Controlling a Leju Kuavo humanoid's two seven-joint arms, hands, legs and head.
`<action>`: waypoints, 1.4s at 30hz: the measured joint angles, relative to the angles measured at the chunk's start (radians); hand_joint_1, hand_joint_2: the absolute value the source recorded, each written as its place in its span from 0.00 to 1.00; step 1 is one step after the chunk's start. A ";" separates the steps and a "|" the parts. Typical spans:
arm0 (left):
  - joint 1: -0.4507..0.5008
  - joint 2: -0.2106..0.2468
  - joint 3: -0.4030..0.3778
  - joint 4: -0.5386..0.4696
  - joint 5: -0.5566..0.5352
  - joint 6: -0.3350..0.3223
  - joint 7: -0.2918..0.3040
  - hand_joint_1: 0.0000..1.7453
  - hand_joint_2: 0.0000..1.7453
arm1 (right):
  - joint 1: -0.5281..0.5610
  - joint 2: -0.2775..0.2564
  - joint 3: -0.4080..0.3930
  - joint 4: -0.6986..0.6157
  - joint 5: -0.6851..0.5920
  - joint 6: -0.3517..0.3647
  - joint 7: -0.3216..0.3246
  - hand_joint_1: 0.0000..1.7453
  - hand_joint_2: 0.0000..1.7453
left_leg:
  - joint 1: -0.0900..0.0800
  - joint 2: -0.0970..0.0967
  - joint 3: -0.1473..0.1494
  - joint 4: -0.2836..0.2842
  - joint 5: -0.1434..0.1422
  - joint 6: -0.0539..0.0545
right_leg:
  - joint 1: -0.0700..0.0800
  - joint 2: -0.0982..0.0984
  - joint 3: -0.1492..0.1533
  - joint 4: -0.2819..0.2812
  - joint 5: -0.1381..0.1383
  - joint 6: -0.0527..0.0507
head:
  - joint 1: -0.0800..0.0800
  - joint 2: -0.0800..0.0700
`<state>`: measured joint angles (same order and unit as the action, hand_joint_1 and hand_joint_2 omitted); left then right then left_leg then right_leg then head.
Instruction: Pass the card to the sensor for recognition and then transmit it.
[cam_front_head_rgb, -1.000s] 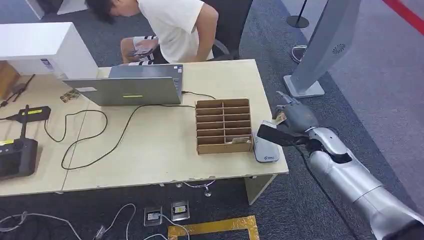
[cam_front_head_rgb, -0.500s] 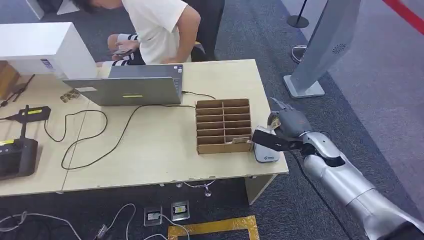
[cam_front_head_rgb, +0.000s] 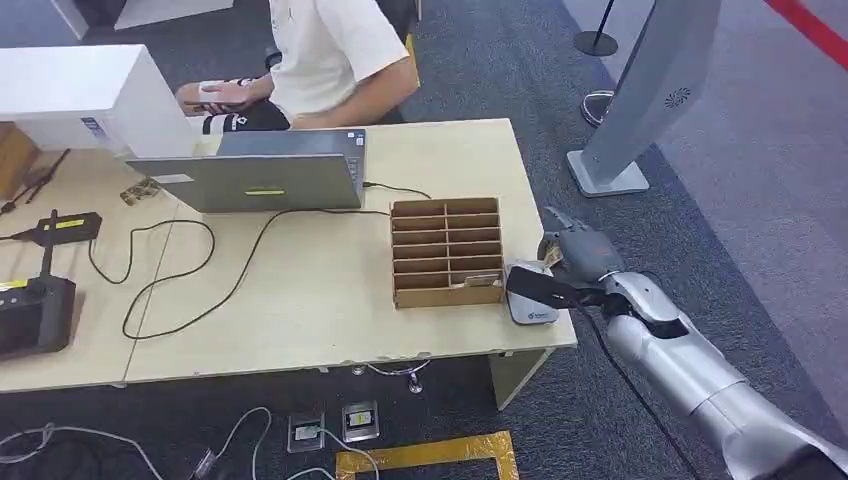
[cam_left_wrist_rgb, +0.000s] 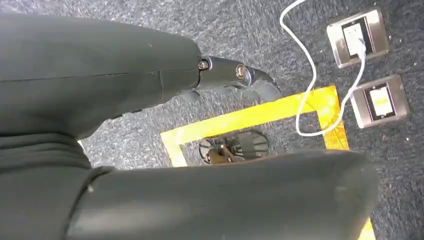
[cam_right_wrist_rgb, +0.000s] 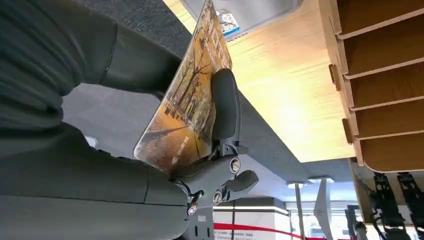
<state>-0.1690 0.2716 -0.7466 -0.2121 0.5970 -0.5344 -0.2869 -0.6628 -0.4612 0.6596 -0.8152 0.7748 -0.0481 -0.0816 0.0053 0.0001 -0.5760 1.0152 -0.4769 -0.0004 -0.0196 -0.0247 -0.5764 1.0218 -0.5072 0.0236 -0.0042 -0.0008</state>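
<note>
The card (cam_right_wrist_rgb: 187, 107), printed with an autumn street scene, is pinched in the right hand (cam_front_head_rgb: 578, 252): a dark finger presses its picture face while the thumb backs it, so the fingers (cam_right_wrist_rgb: 225, 105) are clamped on it. In the head view the card (cam_front_head_rgb: 551, 257) sits at the right end of the worktop, just above the grey card reader (cam_front_head_rgb: 530, 297) lying flat beside the wooden slotted organiser (cam_front_head_rgb: 447, 250).

The step in hand looks like presenting the card to the reader. To do it well, I would bring the card's flat face down parallel to the reader's top, since in the right wrist view it stands on edge, angled toward the reader (cam_right_wrist_rgb: 235, 15). The pinch should stay firm, as a thin glossy card can slide. Keeping the forearm off the organiser's side wall also matters.

The left hand (cam_left_wrist_rgb: 235, 80) hangs over the carpet with nothing in it; whether its fingers are spread or curled I cannot tell.

The pale wood worktop (cam_front_head_rgb: 300, 290) carries an open laptop (cam_front_head_rgb: 255, 170), a black cable (cam_front_head_rgb: 200, 270) and a dark handheld device (cam_front_head_rgb: 35, 310). A person in a white shirt (cam_front_head_rgb: 330, 50) sits behind it. Grey carpet, floor sockets (cam_front_head_rgb: 340, 425) and yellow floor tape (cam_front_head_rgb: 430, 455) lie below.
</note>
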 joint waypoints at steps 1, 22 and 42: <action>0.000 0.003 0.000 0.000 0.000 0.000 0.000 0.00 0.00 | 0.000 0.001 0.000 0.002 0.000 0.000 0.000 1.00 1.00 | 0.000 0.000 0.000 0.000 0.000 0.000 | 0.000 0.000 0.000 0.000 0.000 0.000 | 0.000 0.000; -0.004 0.012 -0.025 -0.003 0.005 0.000 0.000 0.00 0.00 | 0.069 0.011 -0.001 0.013 -0.030 0.002 0.024 1.00 1.00 | 0.000 0.000 0.000 0.000 0.000 0.000 | 0.000 0.000 0.000 0.000 0.000 0.000 | 0.000 0.000; -0.004 0.018 -0.036 -0.003 0.018 0.000 0.000 0.00 0.00 | 0.132 0.013 -0.003 0.003 -0.084 -0.007 0.059 1.00 1.00 | 0.000 0.002 0.002 0.000 0.000 0.000 | 0.000 0.003 0.001 0.000 0.000 0.000 | 0.000 0.000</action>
<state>-0.1734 0.2892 -0.7828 -0.2155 0.6146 -0.5344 -0.2869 -0.5313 -0.4486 0.6565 -0.8118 0.6908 -0.0549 -0.0225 0.0054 0.0023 -0.5742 1.0152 -0.4771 -0.0004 -0.0196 -0.0221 -0.5758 1.0215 -0.5071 0.0236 -0.0042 -0.0008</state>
